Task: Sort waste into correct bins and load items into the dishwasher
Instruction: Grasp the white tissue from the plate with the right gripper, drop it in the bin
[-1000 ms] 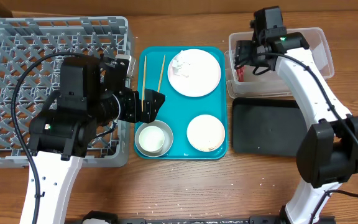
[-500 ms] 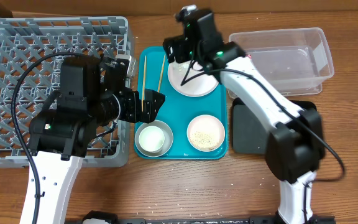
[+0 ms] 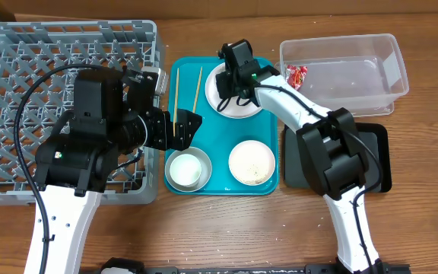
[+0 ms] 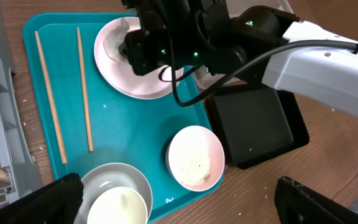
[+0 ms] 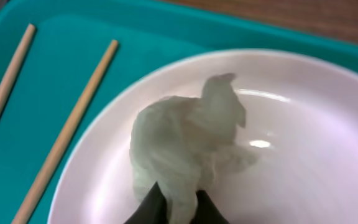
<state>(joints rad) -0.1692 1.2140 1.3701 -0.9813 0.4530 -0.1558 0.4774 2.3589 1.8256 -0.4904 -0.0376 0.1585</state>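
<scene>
Overhead, my right claw point(image 3: 228, 79) sits over the round white plate point(image 3: 238, 112) at the teal tray's point(image 3: 219, 164) 1 o'clock corner. The red snack wrapper point(image 3: 297, 75) lies in the clear tub point(image 3: 356, 72), at 3 o'clock from the plate. My left claw point(image 3: 188, 125) hangs at the tray's 9 o'clock edge, beside the grey dish rack point(image 3: 21, 68).

From my left wrist, the left claw point(image 4: 179, 186) is spread wide above the rice bowl point(image 4: 194, 158) and the steel bowl point(image 4: 114, 174), which holds a white cup point(image 4: 122, 208). My right arm point(image 4: 316, 59) covers much of the plate point(image 4: 114, 68).

From my right wrist, the crumpled white tissue point(image 5: 188, 140), peaked and creased, lies on the plate point(image 5: 303, 162) toward its 9 o'clock rim. My right claw point(image 5: 174, 202) pinches its lower edge. The chopsticks point(image 5: 67, 124) lie at 9 o'clock.
</scene>
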